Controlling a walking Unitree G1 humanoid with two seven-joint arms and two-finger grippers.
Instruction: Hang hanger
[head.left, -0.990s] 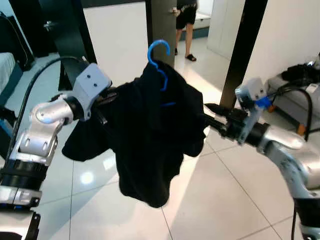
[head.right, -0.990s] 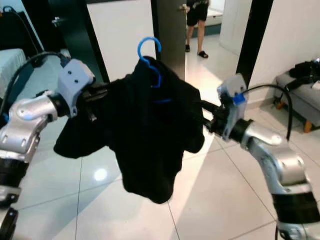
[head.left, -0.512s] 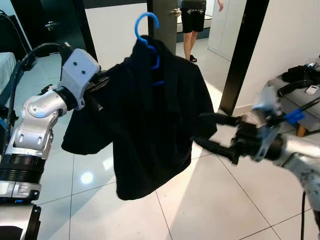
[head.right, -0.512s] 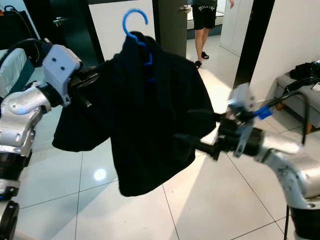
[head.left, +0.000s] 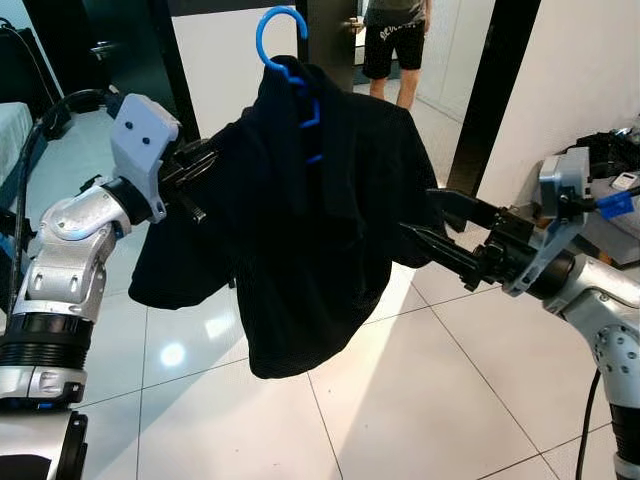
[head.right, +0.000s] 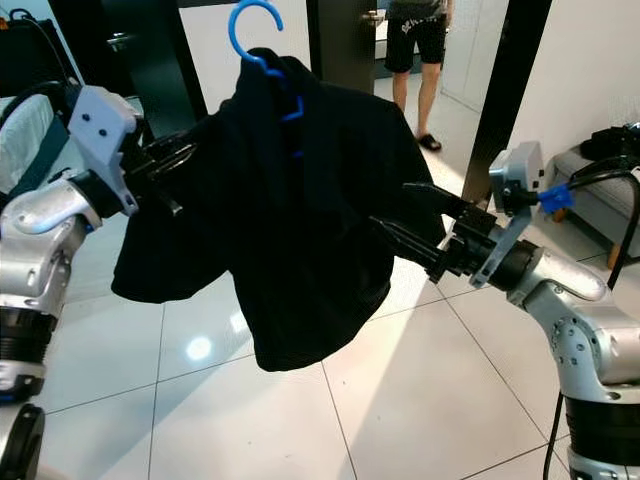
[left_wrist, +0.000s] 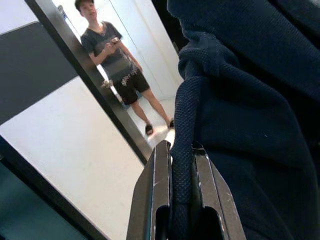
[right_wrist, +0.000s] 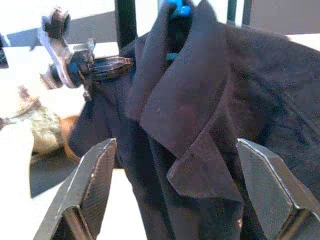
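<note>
A blue plastic hanger (head.left: 278, 35) carries a dark shirt (head.left: 310, 230); the hook pokes up above the collar. My left gripper (head.left: 203, 165) holds the shirt's left shoulder up in the air. In the left wrist view its fingers (left_wrist: 155, 200) are shut on a fold of the dark fabric (left_wrist: 182, 165). My right gripper (head.left: 418, 212) is open beside the shirt's right sleeve, its two fingers spread and pointing at the cloth. The right wrist view has the collar (right_wrist: 185, 115) and sleeve hanging between the spread fingers (right_wrist: 95, 185).
A person (head.left: 395, 50) stands in the doorway behind the shirt. A dark door frame (head.left: 495, 90) rises at the right, with a grey bench (head.left: 610, 190) holding dark things beyond it. A bed edge (head.left: 10, 130) lies at the far left. White tiled floor (head.left: 400, 400) spreads below.
The left arm has lifted the hanger and shirt higher and a little leftward. The right gripper let go of the right shoulder and now stands open near the sleeve.
</note>
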